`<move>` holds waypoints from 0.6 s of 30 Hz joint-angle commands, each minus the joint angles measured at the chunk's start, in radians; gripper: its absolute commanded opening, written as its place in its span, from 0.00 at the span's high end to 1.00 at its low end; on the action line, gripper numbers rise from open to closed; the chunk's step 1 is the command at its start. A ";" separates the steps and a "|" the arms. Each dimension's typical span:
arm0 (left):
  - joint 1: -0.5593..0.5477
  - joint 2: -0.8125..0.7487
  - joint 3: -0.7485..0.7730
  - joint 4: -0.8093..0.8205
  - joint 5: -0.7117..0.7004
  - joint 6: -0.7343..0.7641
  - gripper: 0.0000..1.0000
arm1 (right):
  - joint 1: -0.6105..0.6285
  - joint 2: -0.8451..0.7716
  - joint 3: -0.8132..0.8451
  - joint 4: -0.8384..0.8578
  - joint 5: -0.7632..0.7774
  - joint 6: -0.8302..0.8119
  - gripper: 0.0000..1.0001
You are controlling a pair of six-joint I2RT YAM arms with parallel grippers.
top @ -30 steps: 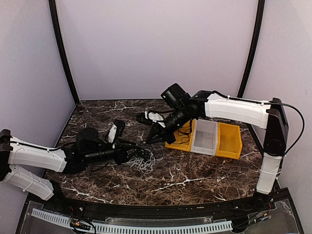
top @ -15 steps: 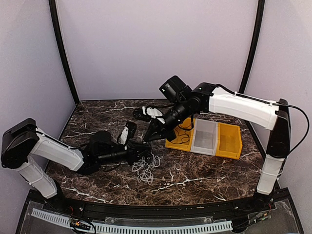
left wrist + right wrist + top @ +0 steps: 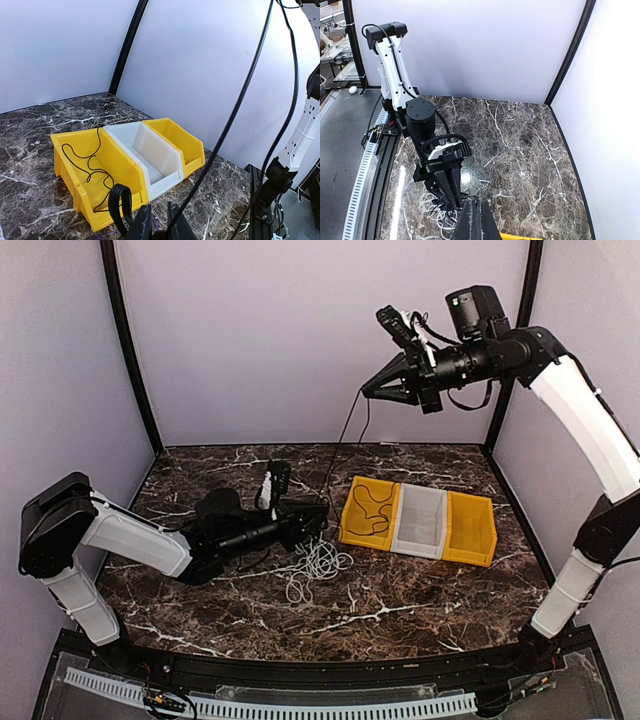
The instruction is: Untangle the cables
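Clenched tight, the right gripper [image 3: 366, 391] hangs high in the upper right of the top view, close to the back wall and the right corner post. A black cable [image 3: 252, 70] drops from its tips, taut, down to the left gripper at mid-frame. Above the marble, the left gripper [image 3: 318, 518] hangs at the cable's foot. In the left wrist view its fingers [image 3: 145, 225] stand nearly together with the cable running into the narrow gap; whether they pinch it I cannot tell. A black loop sticks up just beside them.

White cables [image 3: 320, 562] sprawl in a loose heap just below and right of the left gripper. Three bins sit touching in a row right of centre: a yellow bin [image 3: 350, 508] nearest the heap with a thin black cord [image 3: 372, 515] inside, a clear bin [image 3: 420, 525], then another yellow one. Bare marble shows in front of the bins toward the lower right, and at the upper left by the back wall.
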 commanded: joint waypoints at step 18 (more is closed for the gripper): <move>0.004 0.123 0.007 -0.521 -0.217 0.081 0.67 | -0.182 -0.142 0.066 0.201 -0.464 0.175 1.00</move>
